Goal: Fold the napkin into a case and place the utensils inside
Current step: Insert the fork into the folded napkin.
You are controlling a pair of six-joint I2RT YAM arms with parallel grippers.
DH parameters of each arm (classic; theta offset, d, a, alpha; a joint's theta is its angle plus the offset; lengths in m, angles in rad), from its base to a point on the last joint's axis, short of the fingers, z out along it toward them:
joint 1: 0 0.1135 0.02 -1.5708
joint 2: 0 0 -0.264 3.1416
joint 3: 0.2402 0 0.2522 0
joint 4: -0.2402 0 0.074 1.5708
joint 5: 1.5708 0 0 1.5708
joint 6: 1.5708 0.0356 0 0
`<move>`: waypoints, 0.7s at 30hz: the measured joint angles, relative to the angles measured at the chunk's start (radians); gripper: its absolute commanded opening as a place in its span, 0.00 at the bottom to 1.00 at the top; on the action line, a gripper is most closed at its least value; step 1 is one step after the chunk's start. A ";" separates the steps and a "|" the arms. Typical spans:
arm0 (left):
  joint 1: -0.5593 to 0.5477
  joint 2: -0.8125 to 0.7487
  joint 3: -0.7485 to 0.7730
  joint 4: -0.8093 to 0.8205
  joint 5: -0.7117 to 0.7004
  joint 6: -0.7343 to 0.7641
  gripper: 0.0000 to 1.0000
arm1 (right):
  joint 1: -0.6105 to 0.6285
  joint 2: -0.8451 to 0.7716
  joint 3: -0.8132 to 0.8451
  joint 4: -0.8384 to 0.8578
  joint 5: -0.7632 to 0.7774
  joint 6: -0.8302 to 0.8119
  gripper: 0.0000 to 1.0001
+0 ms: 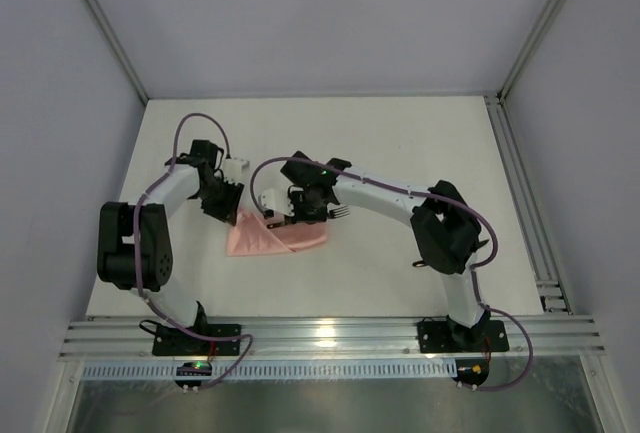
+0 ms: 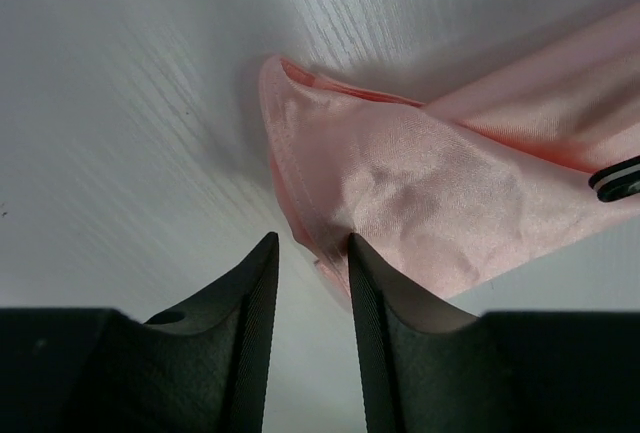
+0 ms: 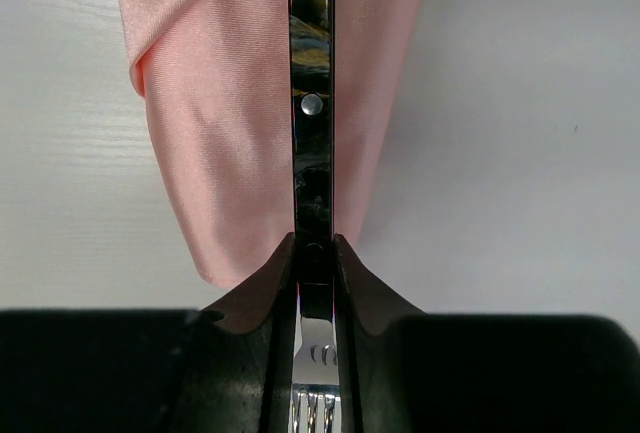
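The salmon-pink napkin (image 1: 275,240) lies folded into a narrow, layered wedge on the white table. My left gripper (image 1: 228,211) sits at its upper left corner. In the left wrist view the napkin (image 2: 420,183) fills the right side. There my left gripper (image 2: 310,248) is open, and the cloth's edge only brushes the right fingertip (image 2: 358,258). My right gripper (image 1: 305,213) is shut on the fork (image 1: 340,211). In the right wrist view the gripper (image 3: 314,243) clamps the fork (image 3: 312,103). Its black handle reaches out over the napkin (image 3: 220,133), and the silver tines point back between the fingers.
A slim black-and-white end (image 2: 615,178) pokes in over the cloth at the right edge of the left wrist view. Grey walls enclose the table (image 1: 400,143) at the back and sides. A metal rail (image 1: 320,338) runs along the near edge by the arm bases.
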 measured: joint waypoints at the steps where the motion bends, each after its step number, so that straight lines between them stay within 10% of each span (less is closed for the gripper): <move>1: 0.000 0.001 -0.003 0.005 0.002 0.000 0.32 | 0.000 0.015 0.013 -0.013 0.002 0.005 0.04; 21: 0.000 -0.001 -0.055 0.017 0.094 0.017 0.11 | 0.031 0.193 0.218 -0.100 0.037 0.064 0.04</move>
